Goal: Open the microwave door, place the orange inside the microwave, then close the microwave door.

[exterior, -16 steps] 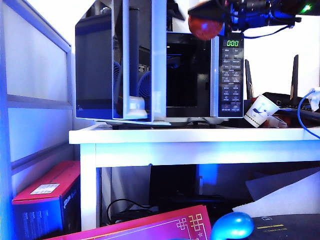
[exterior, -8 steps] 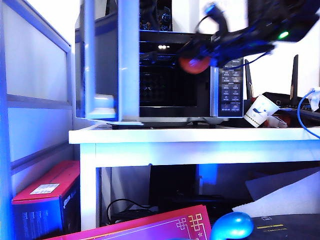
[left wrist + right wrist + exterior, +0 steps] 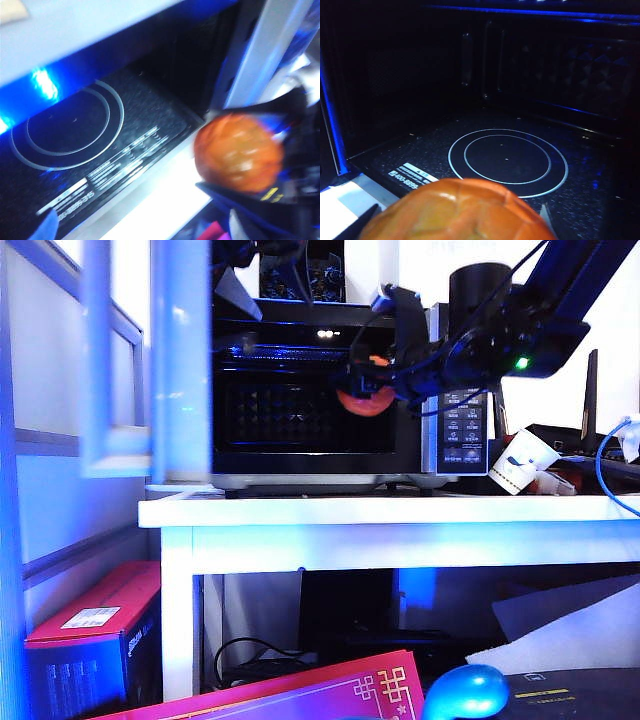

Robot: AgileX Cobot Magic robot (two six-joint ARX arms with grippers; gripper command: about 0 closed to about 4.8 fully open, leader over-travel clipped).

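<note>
Right gripper (image 3: 375,390) fingers pinching orange (image 3: 362,400) at microwave (image 3: 330,390) mouth, left gripper spread

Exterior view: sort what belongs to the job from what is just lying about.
Job:
- microwave, its microwave door swung open
- orange, held in the right pincer at the cavity mouth

Lying about:
- paper cup
- router
- red box
- blue mouse
</note>
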